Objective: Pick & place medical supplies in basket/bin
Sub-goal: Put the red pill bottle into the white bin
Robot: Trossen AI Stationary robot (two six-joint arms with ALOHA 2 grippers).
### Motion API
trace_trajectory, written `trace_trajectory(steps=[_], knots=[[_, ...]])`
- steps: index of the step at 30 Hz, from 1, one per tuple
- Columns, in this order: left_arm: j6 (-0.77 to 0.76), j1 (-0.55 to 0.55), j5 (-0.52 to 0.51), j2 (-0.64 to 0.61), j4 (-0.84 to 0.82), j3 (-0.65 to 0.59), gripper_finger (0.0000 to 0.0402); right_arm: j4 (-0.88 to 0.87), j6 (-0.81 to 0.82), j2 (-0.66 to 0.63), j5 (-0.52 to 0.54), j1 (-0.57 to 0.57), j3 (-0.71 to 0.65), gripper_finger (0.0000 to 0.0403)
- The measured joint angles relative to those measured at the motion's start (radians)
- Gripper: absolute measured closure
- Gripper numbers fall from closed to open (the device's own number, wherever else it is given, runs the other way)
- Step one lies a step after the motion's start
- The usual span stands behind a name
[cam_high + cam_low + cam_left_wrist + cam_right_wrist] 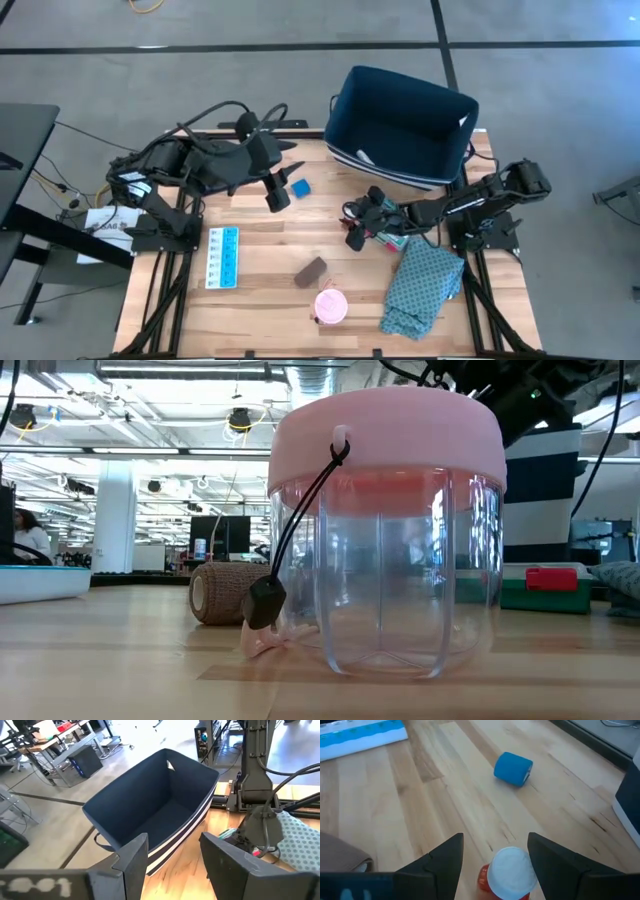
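Upright mid-frame, the small red bottle (505, 872) points its white cap up by the right end effector (357, 222), whose fingers stand apart around it, possibly not touching. Left end effector (277, 192), fingers apart, hangs empty beside the blue roll (299, 187). Soft navy bin (400, 125) sits upper right on the wooden desk (260, 300).

No legible text, labels or nos. anywhere. Light-blue pill-organizer strip (223, 257) has dark print, too small to read. Blurred whitish marks on dark part at edge of left wrist view, can't make out.
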Motion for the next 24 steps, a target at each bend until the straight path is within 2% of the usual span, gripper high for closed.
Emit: trace_trajectory(steps=[13,24], knots=[[0.010,0.000,-0.020,0.000,-0.012,0.000,0.0229,-0.003,-0.036,-0.008,0.049,0.016,-0.002,0.0189],[0.010,0.000,-0.020,0.000,-0.012,0.000,0.0229,-0.008,-0.038,-0.008,0.041,0.009,-0.002,0.0189]])
